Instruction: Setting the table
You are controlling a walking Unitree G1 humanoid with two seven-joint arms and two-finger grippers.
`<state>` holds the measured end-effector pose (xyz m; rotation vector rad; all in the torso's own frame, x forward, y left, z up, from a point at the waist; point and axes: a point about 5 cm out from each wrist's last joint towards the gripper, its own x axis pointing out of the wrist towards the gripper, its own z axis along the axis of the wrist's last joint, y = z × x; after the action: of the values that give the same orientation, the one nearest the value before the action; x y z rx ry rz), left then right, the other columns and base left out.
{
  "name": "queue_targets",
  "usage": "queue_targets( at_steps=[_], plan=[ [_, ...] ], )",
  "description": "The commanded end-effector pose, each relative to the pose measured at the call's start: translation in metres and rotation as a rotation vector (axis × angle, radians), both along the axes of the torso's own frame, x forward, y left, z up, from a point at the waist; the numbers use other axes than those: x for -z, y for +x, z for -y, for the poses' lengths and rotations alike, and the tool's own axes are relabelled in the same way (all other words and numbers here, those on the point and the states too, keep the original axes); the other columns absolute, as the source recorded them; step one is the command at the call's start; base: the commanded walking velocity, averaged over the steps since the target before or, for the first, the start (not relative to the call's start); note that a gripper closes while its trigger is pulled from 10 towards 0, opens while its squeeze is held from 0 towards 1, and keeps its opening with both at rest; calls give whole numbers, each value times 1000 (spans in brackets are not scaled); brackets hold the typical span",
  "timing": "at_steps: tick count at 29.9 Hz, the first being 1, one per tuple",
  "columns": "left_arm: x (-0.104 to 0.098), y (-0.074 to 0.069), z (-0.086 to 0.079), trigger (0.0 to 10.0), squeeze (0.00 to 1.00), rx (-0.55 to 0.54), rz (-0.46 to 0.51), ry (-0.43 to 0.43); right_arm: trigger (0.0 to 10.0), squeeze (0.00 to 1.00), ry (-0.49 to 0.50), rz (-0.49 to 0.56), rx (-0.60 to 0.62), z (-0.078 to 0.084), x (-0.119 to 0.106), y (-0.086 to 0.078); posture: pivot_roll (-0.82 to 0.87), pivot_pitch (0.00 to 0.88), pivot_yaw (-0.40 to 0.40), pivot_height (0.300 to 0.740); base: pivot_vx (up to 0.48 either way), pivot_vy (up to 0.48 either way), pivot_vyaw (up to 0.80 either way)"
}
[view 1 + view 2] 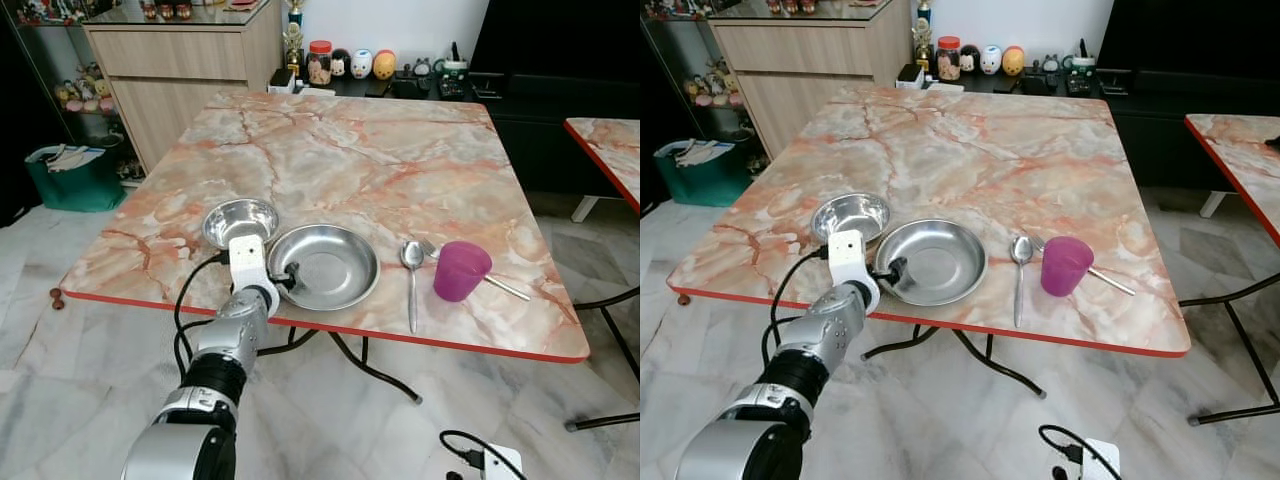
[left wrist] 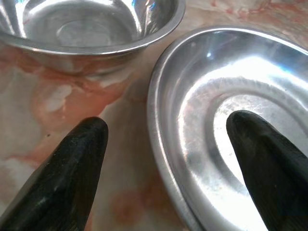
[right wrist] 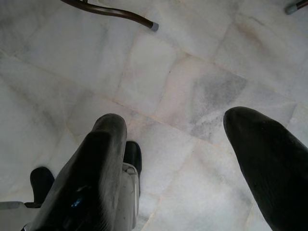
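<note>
Left wrist view showed my left gripper [image 2: 166, 144] spread wide astride the rim of the plate [image 1: 325, 265], beside the bowl [image 1: 240, 220], positioned to grip it; right gripper [image 3: 192, 159] hung open, idle.

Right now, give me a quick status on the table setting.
Left gripper open, straddling the plate rim, one finger inside. Right gripper open, idle over the floor. Bowl close beside the plate; spoon and cup to its right.
</note>
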<state>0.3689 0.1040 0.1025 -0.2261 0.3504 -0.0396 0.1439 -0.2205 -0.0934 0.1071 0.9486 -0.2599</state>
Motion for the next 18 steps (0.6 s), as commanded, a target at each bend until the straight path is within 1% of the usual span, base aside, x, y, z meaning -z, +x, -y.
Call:
queue_targets(
  at_steps=[1,2,4,5,6,14,15,16,18],
  plan=[
    [-1,2,-2,10000,0,-8,-1,7,10000,0,12,0,22,-1,0,0,78,0,4,740,0,0,0],
    [0,2,-2,10000,0,-8,-5,18,10000,0,13,0,23,-1,0,0,78,0,5,740,0,0,0],
    [2,2,-4,10000,0,-10,-16,65,10000,0,16,0,26,-2,1,0,76,0,7,740,0,0,0],
    [2,2,-4,10000,0,-10,-16,65,10000,0,16,0,26,-2,1,0,76,0,7,740,0,0,0],
    [4,1,-5,10000,0,-16,-26,87,10000,0,16,0,27,-2,1,0,75,0,9,740,0,0,0],
    [7,1,-7,10000,0,-29,-42,106,10000,0,17,0,28,-2,1,0,76,0,10,740,0,0,0],
    [7,2,-7,9569,0,-26,-38,110,10000,0,18,0,27,-2,1,0,76,0,10,740,0,0,0],
    [7,2,-7,9569,0,-26,-37,110,10000,0,18,0,27,-2,1,0,76,0,10,740,0,0,0],
    [6,2,-6,3569,0,-22,-35,113,10000,0,18,0,27,-2,1,0,77,0,9,740,0,0,0]
  ],
)
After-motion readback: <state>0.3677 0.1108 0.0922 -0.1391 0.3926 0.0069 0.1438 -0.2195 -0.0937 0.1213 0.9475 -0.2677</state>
